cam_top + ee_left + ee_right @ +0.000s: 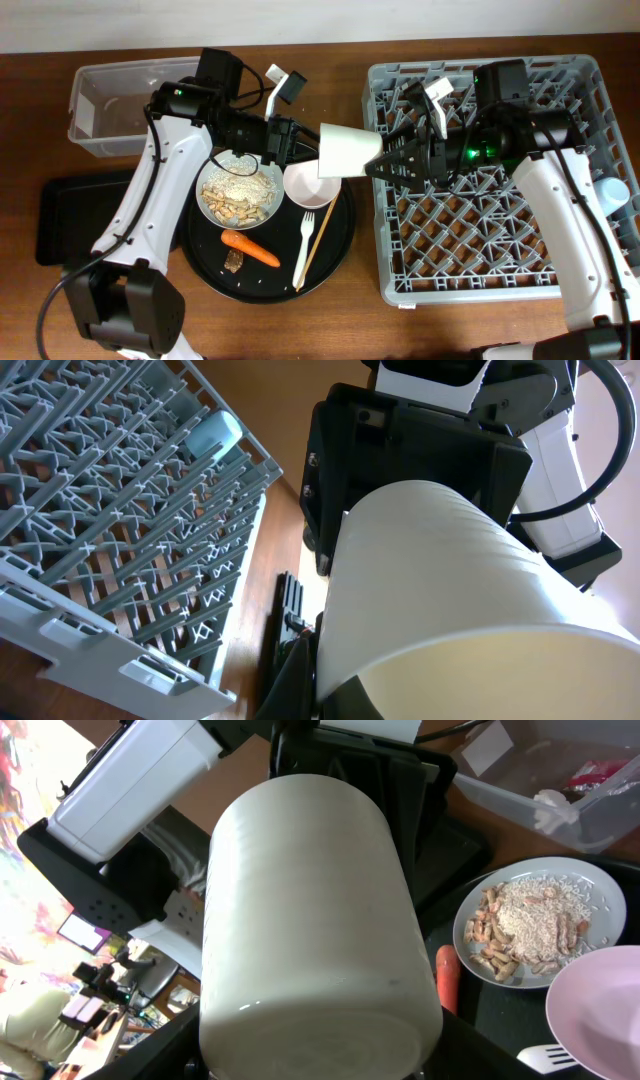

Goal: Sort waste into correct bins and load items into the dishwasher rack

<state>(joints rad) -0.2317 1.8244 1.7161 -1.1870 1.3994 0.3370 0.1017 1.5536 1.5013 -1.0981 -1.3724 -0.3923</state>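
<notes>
While cream cup (345, 150) hangs midair, plate-bowl (204, 196) holds food scraps (240, 186).

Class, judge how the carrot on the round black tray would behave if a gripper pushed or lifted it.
The carrot looks solid and stiff, so it should probably lift without bending. Round and tapered, it may roll in an arc if pushed across the smooth tray.

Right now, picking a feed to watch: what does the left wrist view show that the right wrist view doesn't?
Only the left wrist view: the dishwasher rack, with the light blue cup at its far edge. Only the right wrist view: the grey plate-bowl of food scraps, the carrot and the clear tub. Both: the small cream cup, close up, filling much of the frame.
</notes>
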